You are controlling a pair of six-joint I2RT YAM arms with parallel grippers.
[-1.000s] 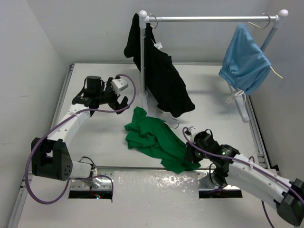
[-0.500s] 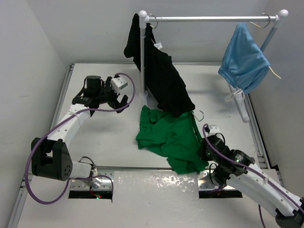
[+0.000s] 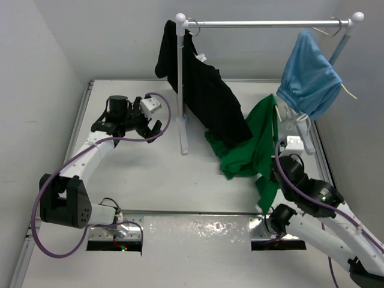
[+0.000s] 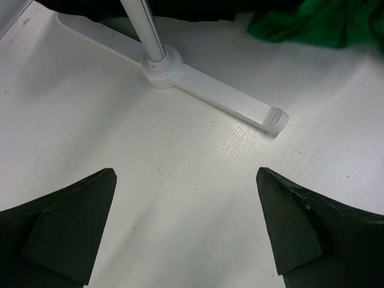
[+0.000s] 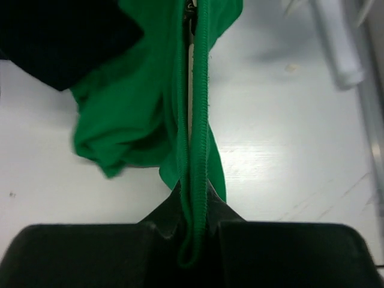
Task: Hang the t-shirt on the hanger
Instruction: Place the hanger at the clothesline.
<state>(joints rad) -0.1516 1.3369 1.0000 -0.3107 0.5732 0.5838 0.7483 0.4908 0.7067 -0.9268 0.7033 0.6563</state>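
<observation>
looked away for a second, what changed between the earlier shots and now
The right gripper, shut on the t-shirt, dragged it rightward and lifted it from a crumpled heap so it hangs stretched. The left gripper stayed open and still; the black garment and light-blue garment stayed on the rail.

Garments at the white-and-silver metal clothes rack (image 3: 181, 90) on the white table (image 3: 132, 174)
The bright green cloth t-shirt (image 3: 252, 141) hangs from the right end effector (image 5: 192, 225), between the black garment (image 3: 204, 90) on its left and the light-blue garment (image 3: 309, 75) on its right. The left end effector (image 3: 147, 129) sits well apart, left.
</observation>
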